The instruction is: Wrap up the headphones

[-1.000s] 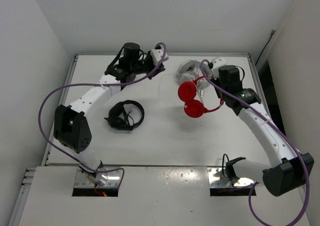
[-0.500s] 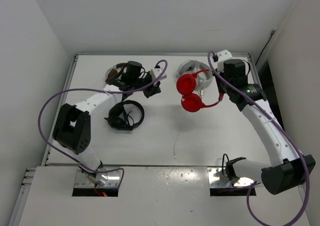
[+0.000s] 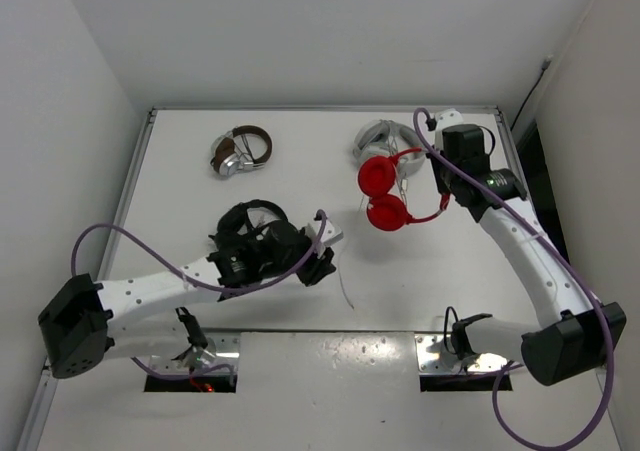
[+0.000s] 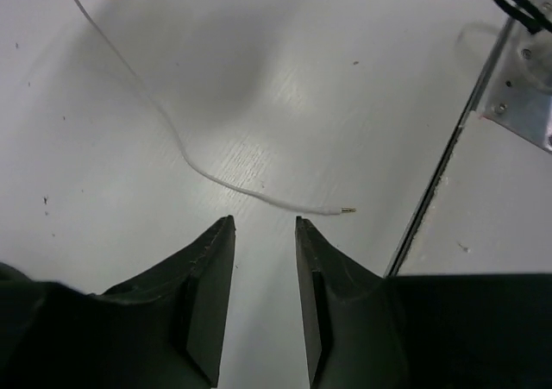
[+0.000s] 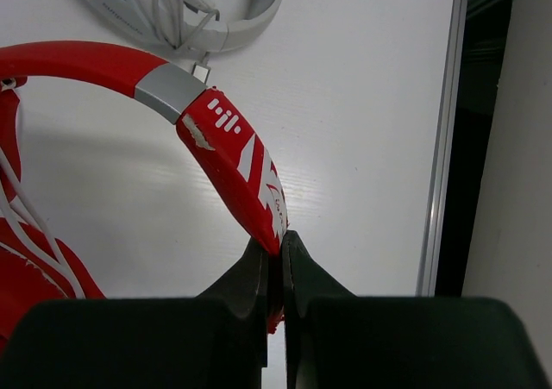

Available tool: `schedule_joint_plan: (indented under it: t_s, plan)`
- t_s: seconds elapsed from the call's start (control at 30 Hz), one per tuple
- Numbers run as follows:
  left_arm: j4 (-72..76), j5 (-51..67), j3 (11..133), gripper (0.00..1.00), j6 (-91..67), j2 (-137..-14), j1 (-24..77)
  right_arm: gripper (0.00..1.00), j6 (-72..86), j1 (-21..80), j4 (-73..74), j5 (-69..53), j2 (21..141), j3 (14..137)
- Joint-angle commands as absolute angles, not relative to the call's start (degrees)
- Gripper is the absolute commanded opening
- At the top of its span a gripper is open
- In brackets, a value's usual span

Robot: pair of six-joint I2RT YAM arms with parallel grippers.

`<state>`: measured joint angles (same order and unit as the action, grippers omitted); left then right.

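Observation:
The red headphones (image 3: 385,193) hang above the table at the right, held by the headband (image 5: 228,143). My right gripper (image 3: 446,193) is shut on the headband, its jaws clamped on the red band (image 5: 276,234). The thin white cable (image 3: 345,289) trails down to the table near the front edge. In the left wrist view the cable (image 4: 207,169) lies on the table and ends in a metal plug tip (image 4: 347,210) just ahead of my left gripper (image 4: 264,225). My left gripper (image 3: 322,267) is open and empty, low over the table.
A black pair of headphones (image 3: 248,229) lies beside my left arm. A silver and brown pair (image 3: 240,151) lies at the back left. A white/grey pair (image 3: 385,139) lies behind the red ones. The metal mount plate (image 4: 522,70) marks the table's front edge.
My left arm has swung from the back of the table to the front, down to the cable end. My right gripper has kept the red headphones raised, shifting slightly.

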<state>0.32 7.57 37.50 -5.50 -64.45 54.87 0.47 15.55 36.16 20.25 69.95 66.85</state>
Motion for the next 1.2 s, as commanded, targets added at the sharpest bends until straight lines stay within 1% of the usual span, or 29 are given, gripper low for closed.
schedule_joint_plan:
  t_s: [0.0, 0.07, 0.17, 0.23, 0.27, 0.3, 0.33, 0.37, 0.4, 0.47, 0.53, 0.57, 0.6, 0.7, 0.8, 0.9, 0.93, 0.97, 1.0, 1.03, 1.07, 1.1, 1.17]
  plan:
    - [1.32, -6.16, 37.97, 0.39, -21.67, -67.05, 57.22, 0.00, 3.34, 14.94, 31.64, 19.60, 68.91, 67.68]
    - [2.98, -5.63, 37.97, 0.44, -22.49, -68.46, 58.17, 0.00, 3.86, 14.94, 32.17, 19.60, 68.91, 67.68]
    - [0.54, -8.26, 41.21, 0.44, -27.23, -74.08, 60.11, 0.00, 3.87, 14.41, 32.17, 18.90, 68.91, 67.68]
    - [-0.09, -7.57, 42.97, 0.46, -31.98, -76.72, 60.12, 0.00, 3.87, 14.41, 32.17, 18.90, 68.91, 67.68]
    - [-0.61, -6.86, 43.50, 0.50, -33.30, -78.73, 61.60, 0.00, 3.87, 14.41, 32.17, 18.90, 68.91, 67.68]
    - [-0.62, -6.25, 44.03, 0.59, -33.83, -79.53, 62.22, 0.00, 3.87, 14.41, 32.17, 18.90, 68.91, 67.15]
    - [-1.14, -5.11, 45.43, 0.73, -33.84, -80.41, 62.23, 0.00, 3.87, 14.41, 32.17, 18.90, 68.30, 66.54]
    - [-1.14, -3.01, 46.05, 0.95, -33.84, -81.20, 62.23, 0.00, 3.87, 14.41, 32.17, 19.68, 68.29, 66.53]
    - [-1.14, -2.12, 46.05, 1.00, -33.84, -81.21, 62.75, 0.00, 3.87, 14.41, 32.17, 19.69, 67.77, 65.92]
    - [-0.62, -2.11, 47.11, 1.00, -34.71, -80.34, 62.75, 0.00, 3.87, 14.94, 32.17, 20.30, 67.15, 65.22]
    - [-0.62, 1.30, 47.11, 1.00, -37.43, -79.46, 61.00, 0.00, 3.34, 14.94, 31.64, 20.30, 65.92, 64.69]
    - [0.43, 4.02, 47.11, 1.00, -39.18, -78.76, 57.95, 0.00, 3.34, 14.94, 31.64, 20.30, 65.92, 64.69]
    - [0.44, 10.92, 46.59, 1.00, -39.20, -78.75, 56.01, 0.00, 3.34, 14.94, 31.64, 20.30, 65.92, 64.69]
    - [4.38, 19.14, 44.74, 1.00, -38.68, -78.75, 50.12, 0.00, 3.34, 14.94, 31.64, 19.78, 65.30, 64.69]
    - [1.24, 12.41, 44.74, 1.00, -37.01, -77.70, 50.10, 0.00, 3.34, 13.80, 32.17, 19.25, 65.30, 65.21]
    - [-2.89, 9.15, 43.69, 1.00, -39.27, -76.30, 50.10, 0.00, 3.87, 13.18, 32.78, 18.11, 65.30, 65.74]
    - [-3.94, 5.92, 42.38, 0.98, -40.07, -76.29, 50.88, 0.00, 3.87, 12.66, 32.78, 18.11, 65.30, 66.35]
    - [-4.48, 5.28, 41.67, 0.86, -40.08, -75.59, 51.41, 0.00, 4.39, 12.66, 32.78, 18.11, 65.30, 66.36]
    - [-5.87, 4.14, 41.66, 0.60, -40.08, -75.59, 52.98, 0.00, 4.39, 12.66, 32.78, 18.11, 65.30, 66.36]
    - [-7.02, -0.65, 41.66, 0.49, -41.04, -75.59, 53.96, 0.00, 4.39, 12.66, 33.31, 18.11, 65.91, 66.36]
    - [-8.25, -3.14, 41.66, 0.40, -41.57, -76.54, 54.92, 0.00, 4.39, 12.66, 33.31, 18.11, 65.92, 66.36]
    - [-9.91, -4.99, 41.66, 0.37, -42.27, -78.29, 55.71, 0.00, 4.39, 12.66, 33.31, 18.11, 65.92, 66.36]
    - [-10.98, -8.95, 43.41, 0.39, -44.03, -80.41, 57.30, 0.00, 4.39, 12.66, 33.31, 18.11, 65.92, 66.88]
